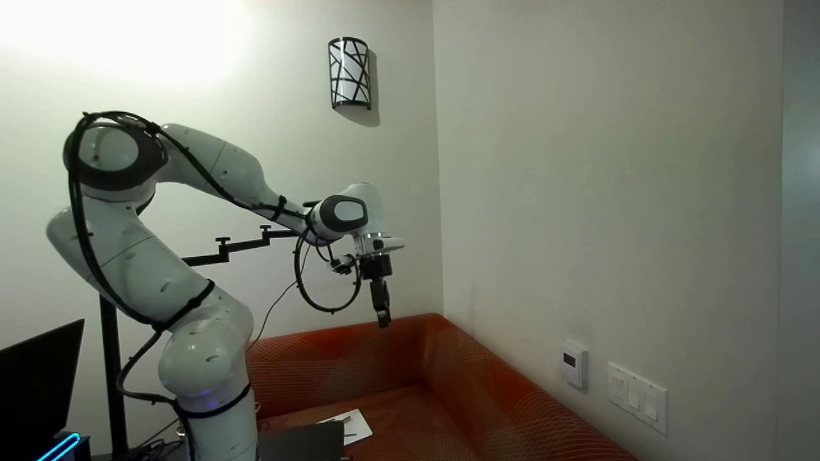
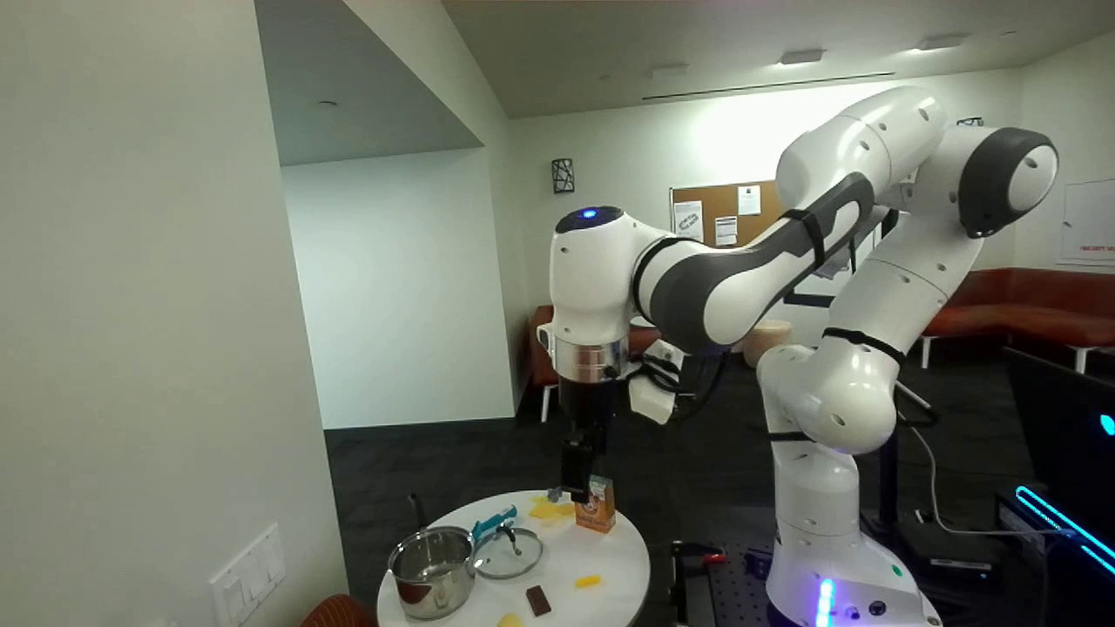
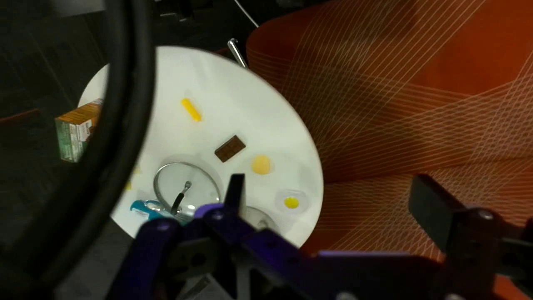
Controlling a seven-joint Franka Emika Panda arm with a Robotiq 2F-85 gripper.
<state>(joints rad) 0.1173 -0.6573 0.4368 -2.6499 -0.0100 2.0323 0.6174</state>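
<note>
The hand (image 3: 330, 179) hung high, fingers (image 3: 435, 206) spread, holding nothing. The pot (image 2: 442, 594) stood near the round worktop (image 2: 614, 566) edge, a lid (image 2: 508, 557) beside it. This looked like getting ready; touching anything would need going lower.

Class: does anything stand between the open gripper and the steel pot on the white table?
Nothing visible stands between the gripper and the steel pot. The pot's mouth is uncovered in an exterior view; the glass lid lies beside it.
</note>
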